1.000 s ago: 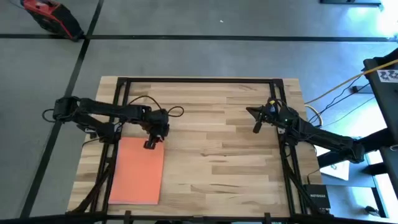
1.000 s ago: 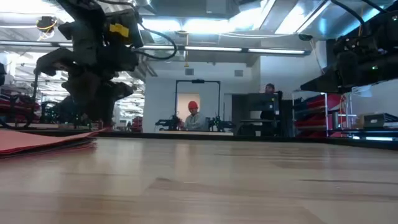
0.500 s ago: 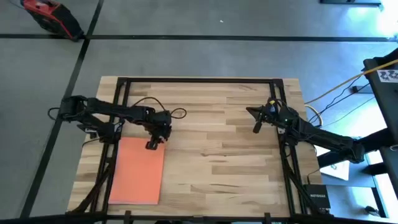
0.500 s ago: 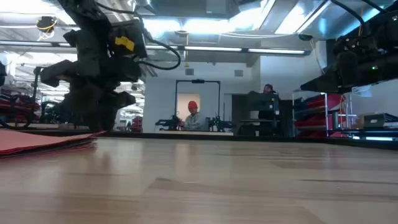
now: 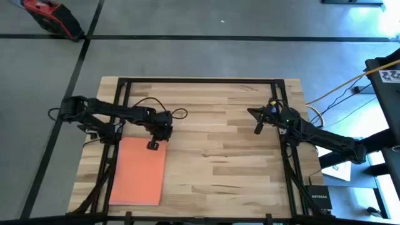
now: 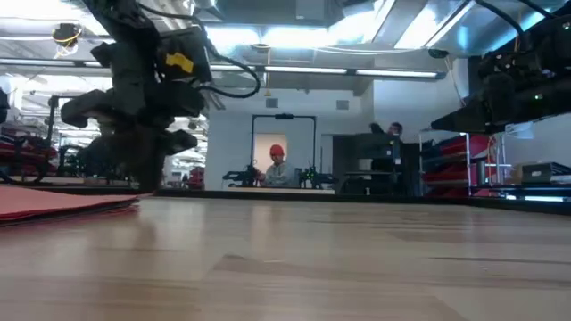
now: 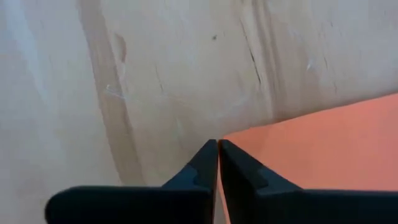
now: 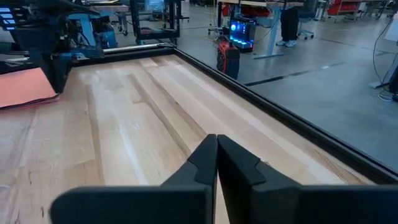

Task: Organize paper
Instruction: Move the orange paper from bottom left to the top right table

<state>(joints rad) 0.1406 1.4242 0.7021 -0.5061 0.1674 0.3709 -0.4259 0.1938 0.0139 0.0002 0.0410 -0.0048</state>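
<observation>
While the stack looks gathered, here is how things stand:

Paper: the paper [image 5: 138,170] lies as one orange-topped pile on the near-left part of the counter [image 5: 231,134]; the low view shows the pile's edge [image 6: 62,203] as a few thin layers, so other sheets seem to sit beneath the orange one, though their colours cannot be made out.

Left gripper: the left gripper [image 5: 152,145] sits at the far-right corner of the pile; in the left wrist view its fingers [image 7: 193,171] are pressed together, tips right at the sheet's corner [image 7: 323,149], pinching nothing visible.

Right gripper: the right gripper [image 5: 257,128] waits over the far-right part of the counter, well apart from the pile; its fingers [image 8: 239,162] are pressed together and empty.

Progress: no loose sheet shows anywhere else on the counter, so the separating seems not yet begun.

Left to do: judging by the fingers at the corner, dragging the top orange sheet off the pile remains.

Doubt: whether the layers are truly flush cannot be told.
</observation>
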